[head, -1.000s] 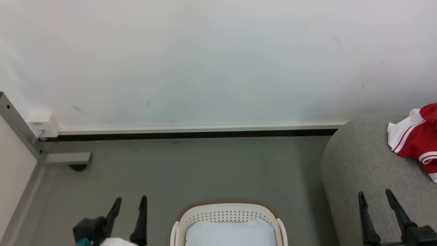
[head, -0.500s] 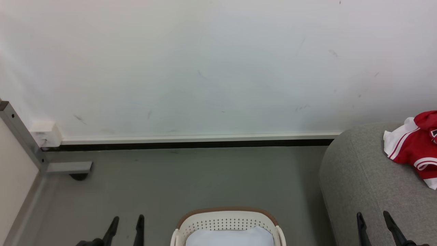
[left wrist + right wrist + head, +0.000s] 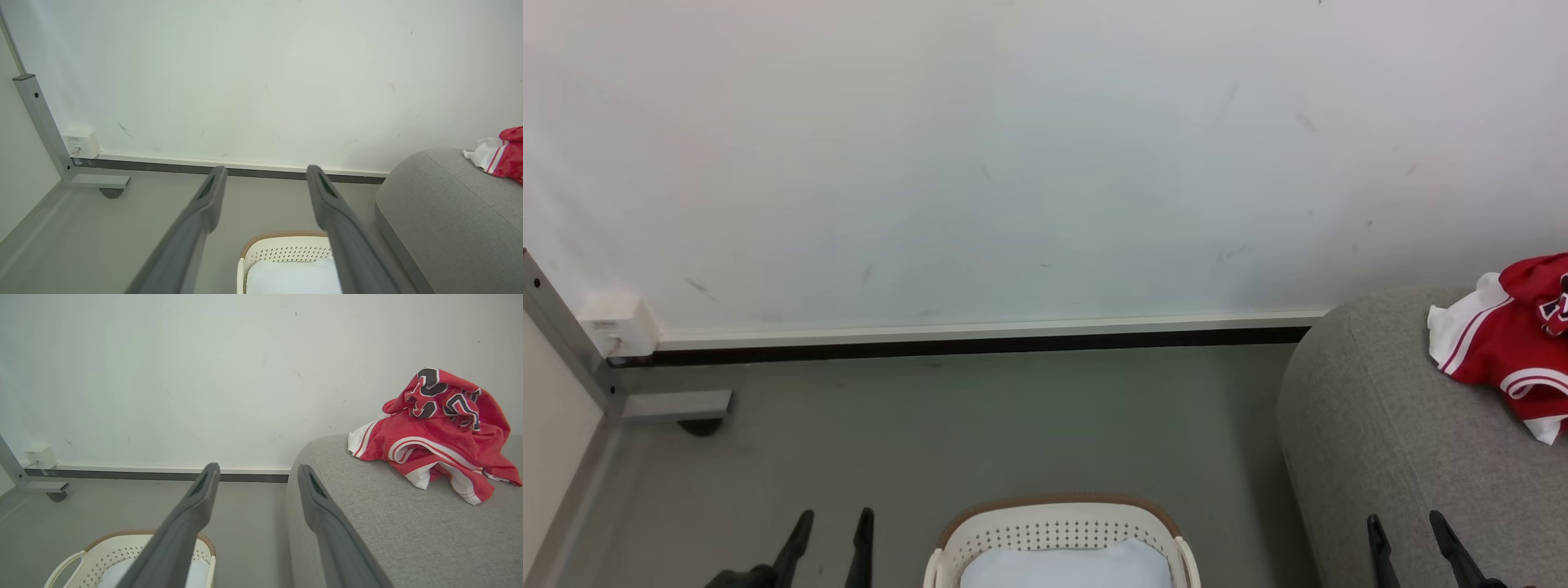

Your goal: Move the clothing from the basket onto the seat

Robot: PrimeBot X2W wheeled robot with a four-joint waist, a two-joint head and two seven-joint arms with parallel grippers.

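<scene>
Red clothing (image 3: 1507, 359) with white stripe trim and black-and-white block lettering lies in a crumpled heap on top of the seat (image 3: 1380, 425), just past its rounded arm and close to the pale wall (image 3: 1029, 163). My left gripper (image 3: 836, 514) hangs over the grey floor (image 3: 1013, 425) to the left of the basket (image 3: 1054, 527), its fingers spread wide with nothing between them. My right gripper (image 3: 1403, 518) hangs over the seat's grey fabric, its fingers likewise parted and empty, well apart from the clothing. The basket stands on the floor between my two grippers, near the seat's arm. A plain pale white-blue cloth (image 3: 1058, 567) lies inside it. At the far left a grey metal frame leg (image 3: 678, 404) on a dark caster stands by the wall, near a small white box (image 3: 617, 325).
</scene>
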